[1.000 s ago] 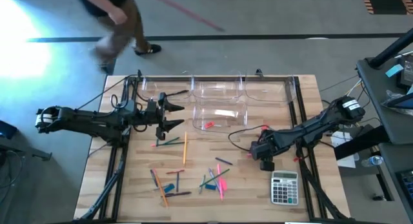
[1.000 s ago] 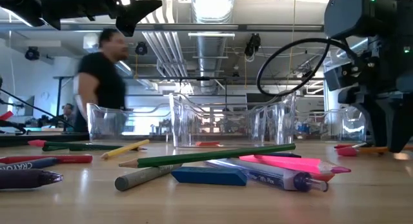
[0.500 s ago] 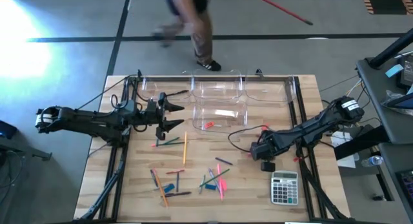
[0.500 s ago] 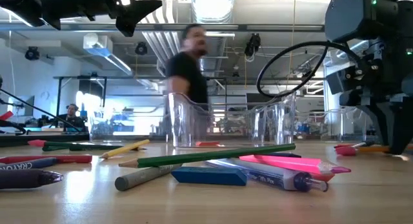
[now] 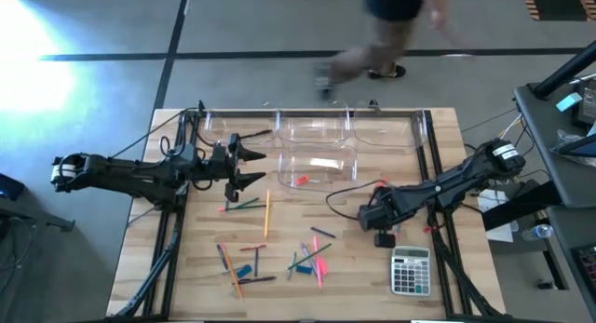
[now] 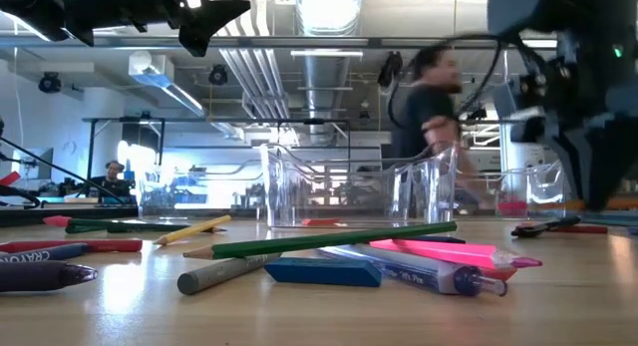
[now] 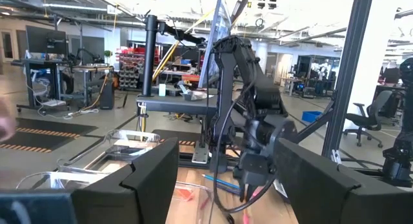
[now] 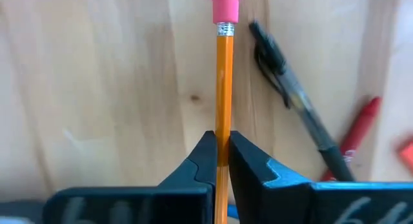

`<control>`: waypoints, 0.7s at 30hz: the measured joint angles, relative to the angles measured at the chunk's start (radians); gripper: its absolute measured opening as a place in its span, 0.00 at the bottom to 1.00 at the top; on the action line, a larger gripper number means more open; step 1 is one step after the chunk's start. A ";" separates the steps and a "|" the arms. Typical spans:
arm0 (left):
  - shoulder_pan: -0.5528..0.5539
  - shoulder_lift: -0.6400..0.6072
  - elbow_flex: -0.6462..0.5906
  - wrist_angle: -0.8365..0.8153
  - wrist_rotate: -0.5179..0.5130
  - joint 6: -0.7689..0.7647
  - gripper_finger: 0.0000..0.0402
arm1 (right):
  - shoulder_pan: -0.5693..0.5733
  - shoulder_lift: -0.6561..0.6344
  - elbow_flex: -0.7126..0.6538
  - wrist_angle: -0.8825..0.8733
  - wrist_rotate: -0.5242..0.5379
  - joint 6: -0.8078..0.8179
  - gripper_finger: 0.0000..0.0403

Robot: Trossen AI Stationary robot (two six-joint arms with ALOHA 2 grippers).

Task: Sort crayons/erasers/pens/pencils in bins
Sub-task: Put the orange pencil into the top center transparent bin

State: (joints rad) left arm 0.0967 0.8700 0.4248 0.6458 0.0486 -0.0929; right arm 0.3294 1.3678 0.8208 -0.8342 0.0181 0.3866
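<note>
My right gripper (image 5: 366, 214) (image 8: 222, 150) is right of the table's middle, shut on an orange pencil (image 8: 224, 88) with a pink eraser tip (image 8: 226, 4). A black pen (image 8: 290, 95) and a red crayon (image 8: 361, 130) lie on the wood beside it. My left gripper (image 5: 253, 168) (image 7: 226, 185) hangs open and empty above the table, left of the clear bins (image 5: 317, 129). One bin (image 5: 317, 167) has a small red piece on its bottom. Loose pens, pencils, crayons and a blue eraser (image 5: 244, 270) lie flat on the near middle of the table. My right gripper pinches the orange pencil's shaft (image 8: 223, 137) between its two fingertips (image 8: 205, 153). The pencil runs straight out ahead between the fingers, its eraser end farthest from them. The end behind the fingers is hidden by the gripper. I cannot tell from this view whether it touches the table.
A grey calculator (image 5: 410, 270) lies near the front right, close to my right gripper. Black frame rails (image 5: 436, 165) run along the table's left and right sides. A cable (image 5: 349, 195) loops by the right arm. A person (image 5: 391, 25) walks past behind the far edge.
My right gripper has gone up and a little toward the table's left edge, and has shut; the orange pencil that lay on the table under it in the low view no longer lies there. A person has walked from left to right behind the table.
</note>
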 joint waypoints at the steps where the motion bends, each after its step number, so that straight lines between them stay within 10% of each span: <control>1: 0.000 0.000 0.000 0.000 0.000 0.000 0.60 | 0.000 0.000 0.028 -0.025 0.002 -0.005 0.04; 15: 0.000 0.000 0.001 0.044 0.000 -0.005 0.60 | -0.180 0.005 0.499 -0.157 0.393 -0.458 0.03; 21: -0.001 -0.001 0.001 0.046 0.000 -0.005 0.60 | -0.483 0.022 0.555 0.012 0.245 -0.720 0.03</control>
State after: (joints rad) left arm 0.0961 0.8692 0.4255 0.6914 0.0490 -0.0981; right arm -0.1534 1.3901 1.3758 -0.8217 0.2627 -0.3337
